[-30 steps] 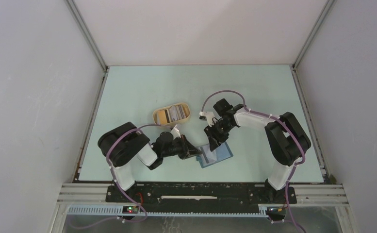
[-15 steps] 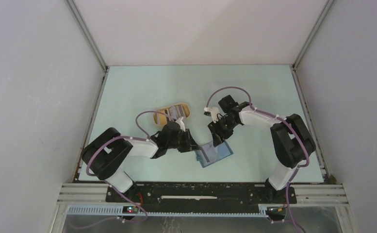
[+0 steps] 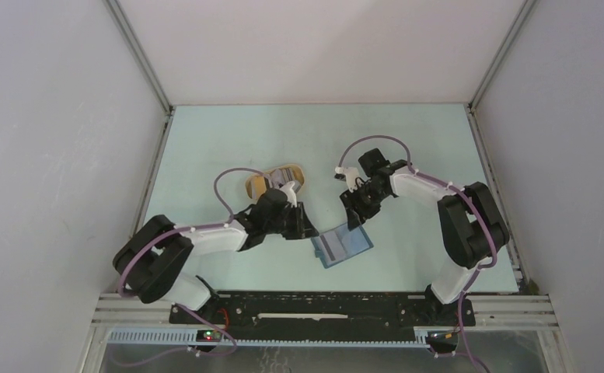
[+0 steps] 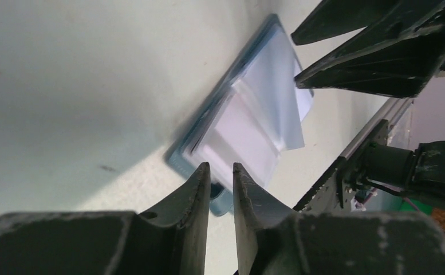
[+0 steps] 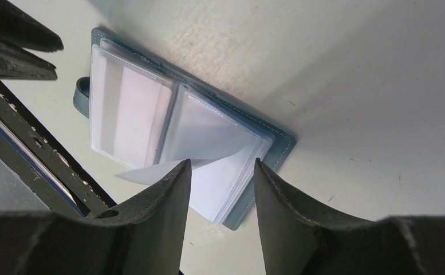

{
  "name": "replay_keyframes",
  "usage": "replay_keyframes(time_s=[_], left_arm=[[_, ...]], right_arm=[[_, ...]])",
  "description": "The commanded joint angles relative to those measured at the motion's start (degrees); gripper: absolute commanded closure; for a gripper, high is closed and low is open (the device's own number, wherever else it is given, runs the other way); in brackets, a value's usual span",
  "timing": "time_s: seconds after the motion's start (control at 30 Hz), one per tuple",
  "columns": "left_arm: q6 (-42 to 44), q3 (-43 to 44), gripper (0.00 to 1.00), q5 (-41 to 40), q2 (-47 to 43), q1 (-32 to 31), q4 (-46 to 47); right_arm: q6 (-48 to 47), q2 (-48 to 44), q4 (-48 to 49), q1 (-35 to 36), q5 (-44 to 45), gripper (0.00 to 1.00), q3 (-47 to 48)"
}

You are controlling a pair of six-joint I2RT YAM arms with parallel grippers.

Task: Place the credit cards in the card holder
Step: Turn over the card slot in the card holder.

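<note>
The card holder (image 3: 343,247) lies open on the table, teal-blue outside with clear sleeves inside. It also shows in the left wrist view (image 4: 248,114) and the right wrist view (image 5: 151,114), where one sleeve page stands lifted. My left gripper (image 3: 306,227) sits just left of it, jaws a narrow gap apart and empty (image 4: 221,166). My right gripper (image 3: 353,216) hovers over its far edge, open and empty (image 5: 223,161). Credit cards (image 3: 283,179) lie in the tan tray behind my left gripper.
The tan oval tray (image 3: 252,185) stands left of centre, partly hidden by my left wrist and its cable. The enclosure walls rise on three sides. The metal rail with both arm bases runs along the near edge.
My left gripper has drawn back from the card holder toward the tray as its arm stretched out. My right gripper has moved a little farther back. The card holder stays put.
</note>
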Motion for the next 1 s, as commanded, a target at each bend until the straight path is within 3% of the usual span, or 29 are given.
replay_keyframes(time_s=[0.0,0.37,0.7,0.97], left_arm=[[0.84,5.42,0.75,4.41,4.10,-0.98,4.69],[-2.68,14.81,0.77,8.26,16.27,-6.02,10.66],[-3.88,25.10,0.76,10.74,26.65,-8.50,10.77],[-4.00,22.76,0.71,10.61,24.49,-8.68,15.05]], right_arm=[[-1.35,-2.62,-0.73,-1.49,-0.28,0.46,1.41],[-3.70,-6.38,-2.96,-6.98,-3.63,0.36,2.12],[-9.41,-15.61,-5.69,-10.92,-14.07,0.37,2.15],[-15.44,-24.60,-8.84,-13.27,-26.15,0.39,2.08]])
